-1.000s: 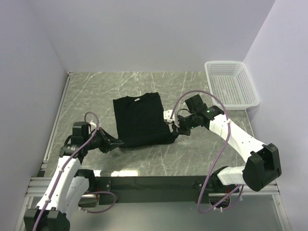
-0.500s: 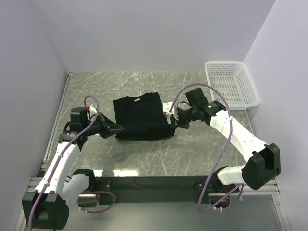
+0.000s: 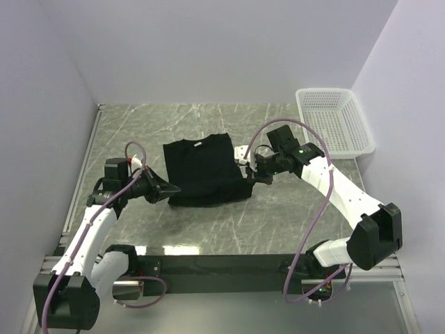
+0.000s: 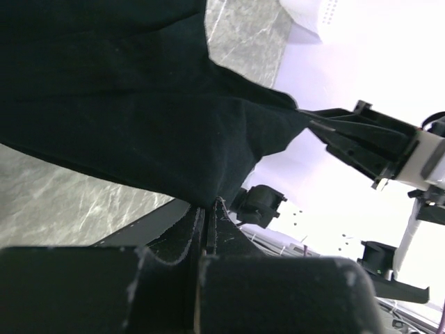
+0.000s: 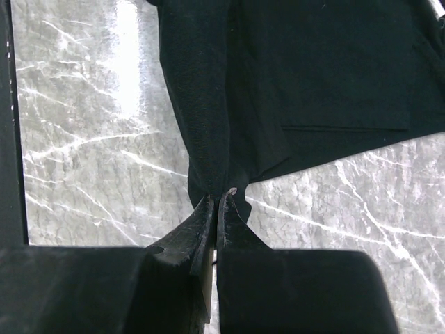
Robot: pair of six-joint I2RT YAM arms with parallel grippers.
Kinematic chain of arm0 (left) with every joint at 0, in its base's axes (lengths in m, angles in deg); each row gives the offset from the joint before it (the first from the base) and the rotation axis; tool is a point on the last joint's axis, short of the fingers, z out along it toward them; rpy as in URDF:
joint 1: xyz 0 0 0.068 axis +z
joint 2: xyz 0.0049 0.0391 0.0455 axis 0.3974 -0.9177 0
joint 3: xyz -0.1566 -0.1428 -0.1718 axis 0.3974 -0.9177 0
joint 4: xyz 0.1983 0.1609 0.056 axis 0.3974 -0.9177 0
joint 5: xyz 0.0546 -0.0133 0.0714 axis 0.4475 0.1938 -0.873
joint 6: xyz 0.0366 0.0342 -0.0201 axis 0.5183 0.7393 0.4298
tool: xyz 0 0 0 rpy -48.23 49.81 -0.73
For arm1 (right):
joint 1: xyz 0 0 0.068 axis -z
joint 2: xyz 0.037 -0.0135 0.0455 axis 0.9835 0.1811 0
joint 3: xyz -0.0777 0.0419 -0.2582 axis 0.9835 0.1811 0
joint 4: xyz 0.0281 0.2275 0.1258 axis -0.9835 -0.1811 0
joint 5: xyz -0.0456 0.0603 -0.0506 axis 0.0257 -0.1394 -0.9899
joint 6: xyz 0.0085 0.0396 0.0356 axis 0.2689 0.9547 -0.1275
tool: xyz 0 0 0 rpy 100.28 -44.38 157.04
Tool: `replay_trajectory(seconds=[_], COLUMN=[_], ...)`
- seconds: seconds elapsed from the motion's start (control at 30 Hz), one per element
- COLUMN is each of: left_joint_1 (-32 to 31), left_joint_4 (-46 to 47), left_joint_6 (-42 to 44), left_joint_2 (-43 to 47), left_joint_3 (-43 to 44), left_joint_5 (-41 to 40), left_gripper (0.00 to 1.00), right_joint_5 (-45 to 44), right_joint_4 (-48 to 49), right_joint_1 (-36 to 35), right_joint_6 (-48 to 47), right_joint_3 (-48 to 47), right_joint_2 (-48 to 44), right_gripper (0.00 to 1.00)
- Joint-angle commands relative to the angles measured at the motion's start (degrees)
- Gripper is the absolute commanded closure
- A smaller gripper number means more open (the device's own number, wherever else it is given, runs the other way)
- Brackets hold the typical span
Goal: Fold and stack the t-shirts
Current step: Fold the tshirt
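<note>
Left wrist view first; what has that hand got?

My left hand [image 4: 206, 212] is pinched shut on a corner of the t-shirt [image 4: 139, 104]; the black cloth runs straight out of my fingertips and hangs clear of the surface [image 4: 62, 191]; I hold the very corner so that the edge pulls taut instead of bunching.

And the other one?

My right hand [image 5: 215, 202] is clamped the same way on the opposite near corner; its fingers meet on a narrow gathered fold, with marbled stone showing on either side; two corners held level is, I judge, what lets the near edge travel as one straight line.

Where is the shirt as a whole?

Seen from the top external view, it lies in the middle of the surface, between my two arms; the near edge is raised between my hands, the rest lies flat, and the white neck label [image 3: 198, 144] sits at the far edge; I can see only this one shirt.

So what step is this?

I judge it a fold of the near edge over toward the collar; not yet laid down, and no stack begun; if one hand leads the other, the fold will go crooked.

Anything beyond?

A white basket [image 3: 335, 122] sits in the far right corner, well apart from the cloth.
</note>
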Motion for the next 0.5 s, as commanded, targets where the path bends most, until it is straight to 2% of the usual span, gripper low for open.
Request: replay_trajectory(seconds=[0.0, 0.23, 0.47], left_joint_1=[0.0, 0.0, 0.1], left_joint_4=[-0.2, 0.1, 3.8], left_joint_6=[2.6, 1.5, 1.2], left_joint_2=[1.6, 1.1, -4.6], left_joint_3=[-0.5, 1.2, 4.8], left_joint_5=[0.2, -1.7, -2.5], left_gripper=[0.99, 0.99, 0.99], right_joint_5=[0.5, -0.6, -2.2], right_joint_4=[0.5, 1.5, 2.8], right_joint_1=[0.6, 0.6, 0.9], right_joint_6=[0.1, 0.8, 1.8], right_joint_3=[-2.6, -4.1, -8.7], right_joint_2=[0.0, 2.5, 6.6], right_gripper=[1.0, 1.0, 1.0])
